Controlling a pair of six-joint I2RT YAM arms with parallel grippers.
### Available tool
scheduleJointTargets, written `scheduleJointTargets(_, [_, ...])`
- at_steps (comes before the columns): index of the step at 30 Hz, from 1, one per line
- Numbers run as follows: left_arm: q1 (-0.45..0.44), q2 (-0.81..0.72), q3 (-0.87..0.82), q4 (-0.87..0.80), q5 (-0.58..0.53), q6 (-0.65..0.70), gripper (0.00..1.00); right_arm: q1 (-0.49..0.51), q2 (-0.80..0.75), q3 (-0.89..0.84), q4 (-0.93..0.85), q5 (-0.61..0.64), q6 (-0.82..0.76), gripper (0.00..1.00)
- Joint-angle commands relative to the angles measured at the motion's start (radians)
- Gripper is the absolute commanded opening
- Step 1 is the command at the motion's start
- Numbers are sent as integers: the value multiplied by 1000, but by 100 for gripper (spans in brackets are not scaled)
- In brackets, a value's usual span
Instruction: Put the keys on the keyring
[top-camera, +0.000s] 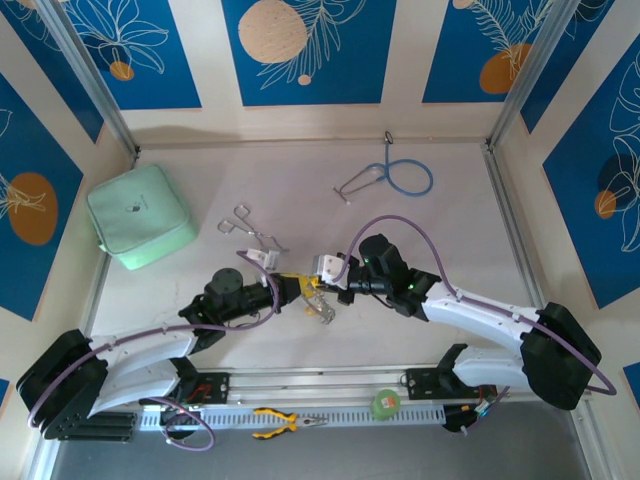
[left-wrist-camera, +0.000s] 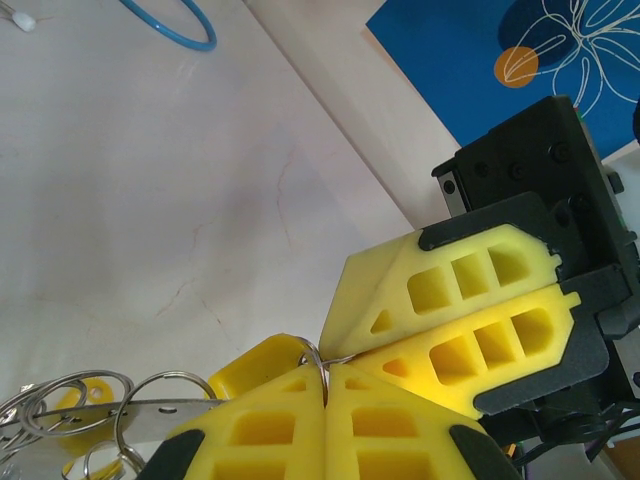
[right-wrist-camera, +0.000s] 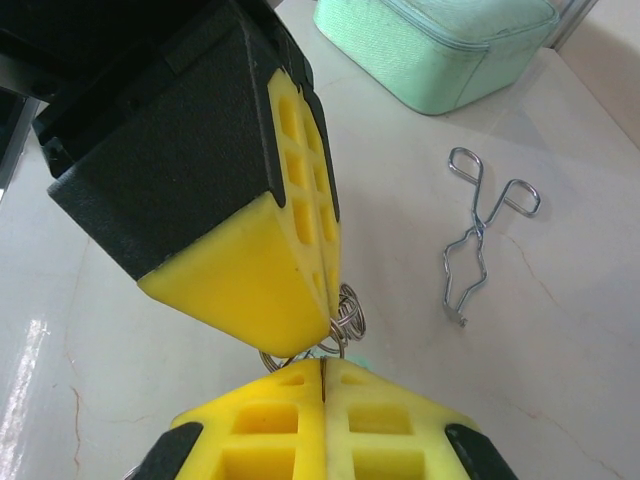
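A pale marbled table (top-camera: 300, 170) holds everything, and every place here is told from the wide silvery metal keyring (left-wrist-camera: 110, 418), which sits at the table's near middle, between the two claws. A mint-green zipped fabric pouch (top-camera: 140, 215) lies well to the left of the keyring and farther back. A blue-tubed stethoscope (top-camera: 400, 178) lies well behind the keyring, off to its right. Silver scissor-like forceps (top-camera: 250, 232) lie near the keyring, behind it and to its left. Yellow-handled pliers (top-camera: 285, 422) rest on the rail on the keyring's near side, with a small green tape roll (top-camera: 385, 404) further right. The left gripper (left-wrist-camera: 325, 385), with yellow foam fingers, is closed, pinching a thin wire loop on the keyring's rim. The right gripper (right-wrist-camera: 322, 370) is closed too, nipping the same rim tip to tip with the left. Tiny keys (left-wrist-camera: 85, 395) with yellow plastic heads sit among the keyring's small split rings; whether they are threaded on I cannot tell
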Motion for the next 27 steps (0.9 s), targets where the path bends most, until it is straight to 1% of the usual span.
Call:
scheduleJointTargets(1, [10, -9, 12, 130, 30, -15, 0, -3, 18, 25, -45, -48, 23, 0])
scheduleJointTargets(11, [13, -8, 1, 152, 27, -21, 0, -24, 0, 25, -90, -164, 70, 0])
scheduleJointTargets(19, [18, -5, 0, 161, 33, -23, 0, -40, 14, 32, -95, -211, 97, 0])
scheduleJointTargets(22, [18, -5, -2, 159, 34, -22, 0, -47, 12, 28, -84, -208, 114, 0])
scheduleJointTargets(27, [17, -7, -1, 119, 37, 1, 0, -77, -25, 6, -42, -160, 158, 0])
